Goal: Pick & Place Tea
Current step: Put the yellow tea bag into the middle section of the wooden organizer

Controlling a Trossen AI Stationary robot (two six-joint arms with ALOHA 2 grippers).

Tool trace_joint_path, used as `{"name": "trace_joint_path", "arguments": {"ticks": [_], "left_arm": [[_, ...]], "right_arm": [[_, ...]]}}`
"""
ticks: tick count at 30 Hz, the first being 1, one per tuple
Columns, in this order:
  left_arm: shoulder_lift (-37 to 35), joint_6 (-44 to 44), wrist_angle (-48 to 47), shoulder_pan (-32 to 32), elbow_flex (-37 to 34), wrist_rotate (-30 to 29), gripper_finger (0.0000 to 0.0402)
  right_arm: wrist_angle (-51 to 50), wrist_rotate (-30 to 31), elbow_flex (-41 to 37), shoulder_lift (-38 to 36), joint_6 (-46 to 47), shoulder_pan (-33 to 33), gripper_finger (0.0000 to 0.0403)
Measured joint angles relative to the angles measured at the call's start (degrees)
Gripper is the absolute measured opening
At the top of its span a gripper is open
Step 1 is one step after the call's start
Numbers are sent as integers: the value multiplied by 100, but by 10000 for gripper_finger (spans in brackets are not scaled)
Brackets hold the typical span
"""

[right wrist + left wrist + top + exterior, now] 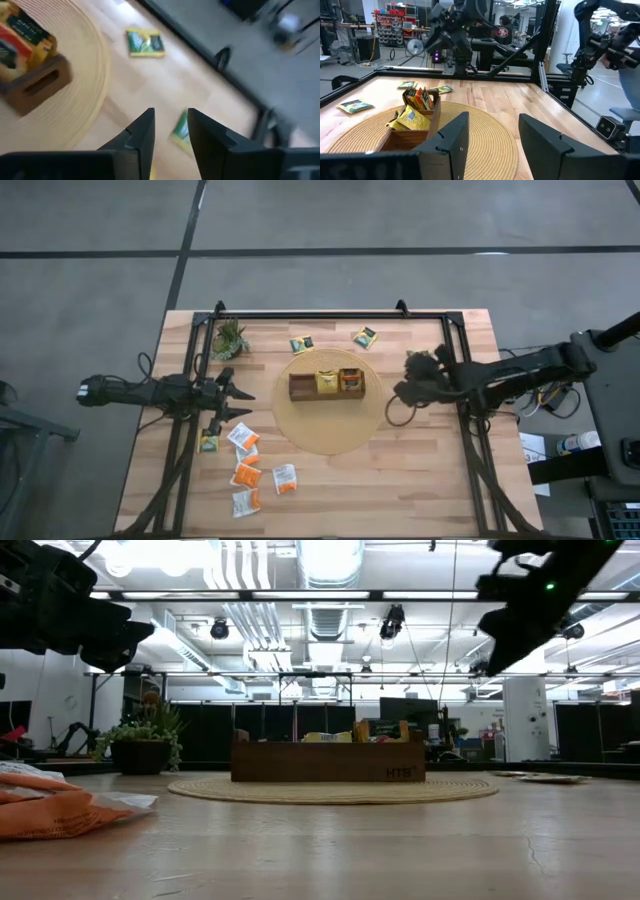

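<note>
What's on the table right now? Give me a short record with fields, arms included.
tray: brown wooden tray on a round woven mat, yellow and orange sachets standing in it
loose tea near left arm: cluster of white and orange sachets
loose tea at far edge: two yellow-green sachets
plant: small potted plant at the far left corner
left gripper: open, empty, facing the tray
right gripper: above the table beside the mat, nothing held

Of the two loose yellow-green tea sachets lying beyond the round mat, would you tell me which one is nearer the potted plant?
The left sachet, just off the mat's far-left edge; the right sachet lies farther from the plant.
</note>
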Motion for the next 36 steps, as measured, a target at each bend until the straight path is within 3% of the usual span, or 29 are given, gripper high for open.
{"name": "trace_joint_path", "arguments": {"ticks": [5, 8, 21, 36], "left_arm": [[0, 2, 0, 0, 0, 1, 167], [0, 0, 0, 2, 0, 2, 167], [0, 2, 0, 2, 0, 2, 167], [0, 0, 0, 0, 0, 2, 167]], "right_arm": [[21, -1193, -391, -720, 641, 0, 122], [24, -1573, -636, -958, 850, 2, 126], [24, -1995, -983, -787, 837, 0, 147], [106, -2077, -1184, -671, 979, -22, 219]]}}
